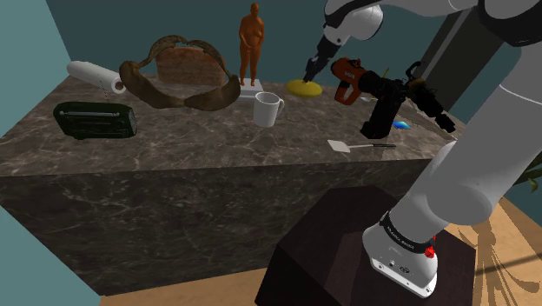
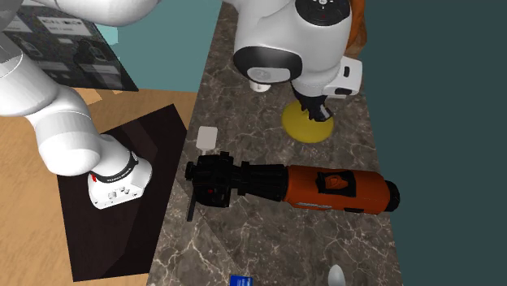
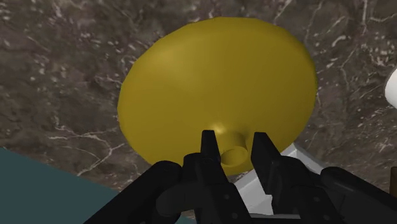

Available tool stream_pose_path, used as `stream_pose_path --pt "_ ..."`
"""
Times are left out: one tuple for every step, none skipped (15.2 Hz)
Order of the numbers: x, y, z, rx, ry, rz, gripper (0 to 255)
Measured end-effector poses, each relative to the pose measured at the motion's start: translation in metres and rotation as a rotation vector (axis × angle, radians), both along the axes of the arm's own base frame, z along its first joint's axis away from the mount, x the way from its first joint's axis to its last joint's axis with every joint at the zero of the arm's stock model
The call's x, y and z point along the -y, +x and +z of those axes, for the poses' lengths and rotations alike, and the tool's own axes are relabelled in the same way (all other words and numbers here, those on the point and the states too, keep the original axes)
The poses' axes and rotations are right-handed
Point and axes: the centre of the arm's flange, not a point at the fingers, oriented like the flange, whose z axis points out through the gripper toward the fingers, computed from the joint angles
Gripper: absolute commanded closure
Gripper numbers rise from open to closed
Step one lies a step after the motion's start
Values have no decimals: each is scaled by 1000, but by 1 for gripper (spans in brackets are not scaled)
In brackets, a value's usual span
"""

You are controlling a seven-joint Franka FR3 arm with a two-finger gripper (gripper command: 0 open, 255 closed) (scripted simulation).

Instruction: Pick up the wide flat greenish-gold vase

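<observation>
The wide, flat, yellowish-gold vase (image 1: 304,87) lies on the dark marble counter (image 1: 191,143), close to its far edge by the teal wall. In the second exterior view the vase (image 2: 305,127) shows partly under the hand. My black gripper (image 1: 310,69) comes down on it from above. In the wrist view the vase (image 3: 216,83) has a small round neck, and my gripper (image 3: 233,149) is open around that neck, one finger on each side. The vase still rests on the counter.
An orange and black power drill (image 1: 382,87) lies just beside the vase, toward the stand. A white mug (image 1: 267,109), an orange figurine (image 1: 252,43), a brown curved piece (image 1: 178,74), a dark green radio (image 1: 95,120) and a small white spatula (image 1: 352,146) also sit on the counter.
</observation>
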Motion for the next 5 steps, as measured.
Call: stream_pose_path --pt "0 0 6 0 0 0 255" --pt "0 0 11 0 0 0 255" --pt "-1 -1 17 0 0 0 255" --pt "0 0 22 0 0 0 255" --pt "0 0 26 0 0 0 255"
